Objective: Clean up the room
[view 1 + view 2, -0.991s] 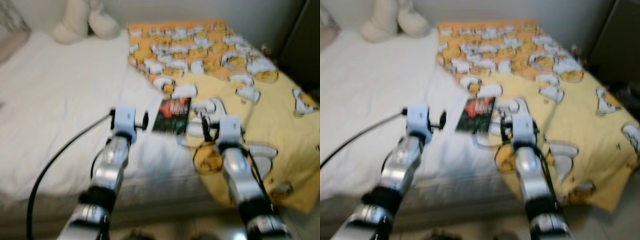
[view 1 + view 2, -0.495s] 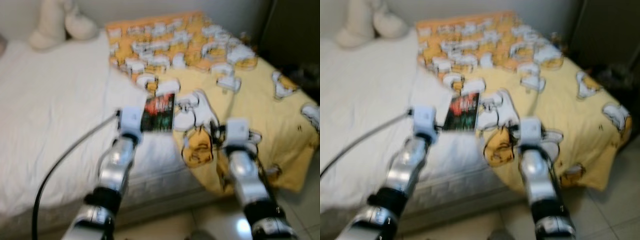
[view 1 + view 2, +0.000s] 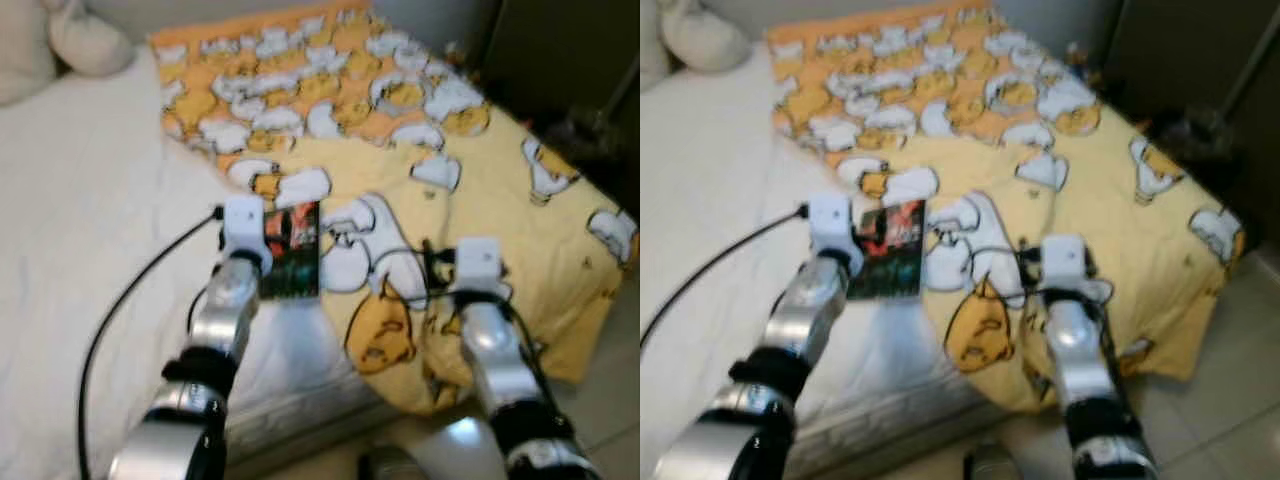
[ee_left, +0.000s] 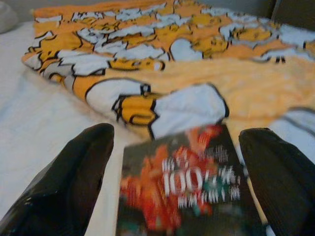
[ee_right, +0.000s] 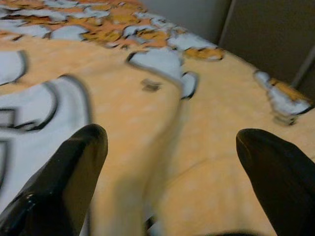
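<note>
Book (image 4: pixel 189 189) lies flat on the white bed (image 3: pixel 80 220), beside the yellow blanket (image 3: pixel 480 210). Left gripper (image 4: pixel 182 182) hovers over it, fingers spread wide; right gripper (image 5: pixel 172 177) hangs released above the blanket.

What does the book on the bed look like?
The book is thin, with a dark, glossy cover, red-orange artwork and blurry white lettering. It lies flat and closed on the white sheet, its far edge at the edge of the yellow cartoon-print blanket. The left tool is open, one finger on either side of it.
</note>
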Tool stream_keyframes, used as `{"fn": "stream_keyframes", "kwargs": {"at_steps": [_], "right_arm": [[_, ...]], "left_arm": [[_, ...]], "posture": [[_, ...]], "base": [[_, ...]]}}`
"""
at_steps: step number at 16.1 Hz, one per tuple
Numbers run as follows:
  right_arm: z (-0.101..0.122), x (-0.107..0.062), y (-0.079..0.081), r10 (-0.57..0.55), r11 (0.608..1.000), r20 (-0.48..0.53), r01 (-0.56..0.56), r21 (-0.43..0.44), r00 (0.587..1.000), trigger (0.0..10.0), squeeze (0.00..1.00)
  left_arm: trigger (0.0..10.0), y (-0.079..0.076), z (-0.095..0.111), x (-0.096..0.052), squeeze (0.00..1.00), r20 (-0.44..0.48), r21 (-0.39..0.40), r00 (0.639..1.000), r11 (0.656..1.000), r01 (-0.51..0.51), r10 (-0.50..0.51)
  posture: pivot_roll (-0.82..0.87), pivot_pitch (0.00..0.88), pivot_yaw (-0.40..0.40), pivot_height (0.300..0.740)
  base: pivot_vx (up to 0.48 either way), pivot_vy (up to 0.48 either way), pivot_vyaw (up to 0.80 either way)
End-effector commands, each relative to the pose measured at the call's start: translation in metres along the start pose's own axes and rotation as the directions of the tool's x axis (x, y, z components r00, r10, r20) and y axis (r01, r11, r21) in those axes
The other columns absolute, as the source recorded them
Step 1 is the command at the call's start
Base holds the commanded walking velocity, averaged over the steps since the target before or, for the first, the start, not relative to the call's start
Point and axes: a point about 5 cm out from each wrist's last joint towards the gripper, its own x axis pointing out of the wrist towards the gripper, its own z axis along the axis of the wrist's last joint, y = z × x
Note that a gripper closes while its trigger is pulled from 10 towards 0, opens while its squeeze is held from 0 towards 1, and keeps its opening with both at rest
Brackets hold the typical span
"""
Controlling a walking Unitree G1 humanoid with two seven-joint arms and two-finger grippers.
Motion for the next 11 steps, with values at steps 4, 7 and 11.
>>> {"fn": "stream_keyframes", "kwargs": {"at_steps": [4,7,11], "right_arm": [[0.007,-0.001,0.013,0.04,0.999,0.03,-0.041,0.021,0.999,10.0,0.0],[0.003,-0.007,0.015,0.148,0.989,-0.007,-0.148,0.01,0.989,10.0,0.0],[-0.001,-0.031,0.0,0.214,0.977,-0.03,-0.214,-0.01,0.976,10.0,0.0]], "left_arm": [[10.0,0.014,-0.013,0.0,0.0,-0.056,0.005,0.998,1.0,-0.025,0.025],[10.0,0.031,0.005,0.02,0.0,-0.1,0.019,0.994,0.999,0.035,-0.033],[10.0,0.023,0.025,0.032,0.0,-0.128,-0.132,0.985,0.987,0.096,-0.113]], "posture": [[-0.19,0.04,0.074,0.731],[-0.19,0.066,0.045,0.731],[-0.29,0.145,0.051,0.731]], "base": [[0.0,0.0,0.0],[0.0,0.0,0.0],[0.0,0.0,0.0]]}}
